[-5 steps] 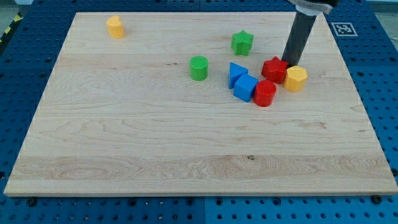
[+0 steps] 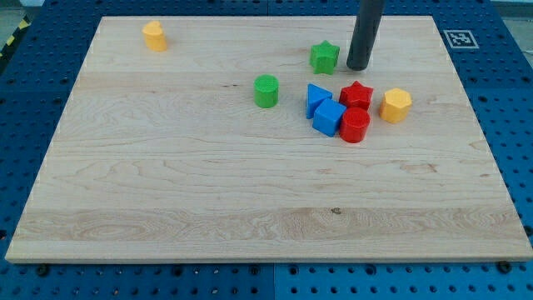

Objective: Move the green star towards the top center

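Observation:
The green star (image 2: 325, 57) lies on the wooden board (image 2: 166, 192), right of centre near the view's top. My tip (image 2: 357, 67) rests on the board just to the star's right, a small gap apart from it. Below it sit a red star (image 2: 357, 95), a red cylinder (image 2: 355, 125), a blue cube (image 2: 330, 117) and a blue triangular block (image 2: 316, 97), clustered together.
A yellow hexagonal block (image 2: 396, 105) lies right of the cluster. A green cylinder (image 2: 266, 90) stands left of it. Another yellow block (image 2: 153, 36) sits at the top left. A fiducial marker (image 2: 460, 38) is off the board's top right corner.
My tip has moved up and left, from between the red star and yellow hexagon to beside the green star. The red star has shifted slightly left, away from the yellow hexagon.

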You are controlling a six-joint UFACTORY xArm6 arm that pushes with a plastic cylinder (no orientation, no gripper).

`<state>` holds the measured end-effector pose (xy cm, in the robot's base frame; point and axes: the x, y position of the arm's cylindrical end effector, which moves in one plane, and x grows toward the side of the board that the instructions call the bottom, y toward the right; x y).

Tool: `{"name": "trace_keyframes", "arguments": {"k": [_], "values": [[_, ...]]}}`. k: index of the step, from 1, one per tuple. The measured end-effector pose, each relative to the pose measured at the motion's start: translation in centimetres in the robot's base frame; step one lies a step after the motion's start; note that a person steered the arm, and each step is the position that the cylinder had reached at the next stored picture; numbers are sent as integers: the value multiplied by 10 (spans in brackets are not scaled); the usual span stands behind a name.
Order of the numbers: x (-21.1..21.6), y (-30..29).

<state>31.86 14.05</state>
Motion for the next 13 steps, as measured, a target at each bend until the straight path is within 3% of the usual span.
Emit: {"name": "trace_keyframes", "arguments": {"k": [8,10,11,12,13], "values": [[-8,-48],[17,-66],[-15,-79],[-20,-79],[-17,-42]]}}
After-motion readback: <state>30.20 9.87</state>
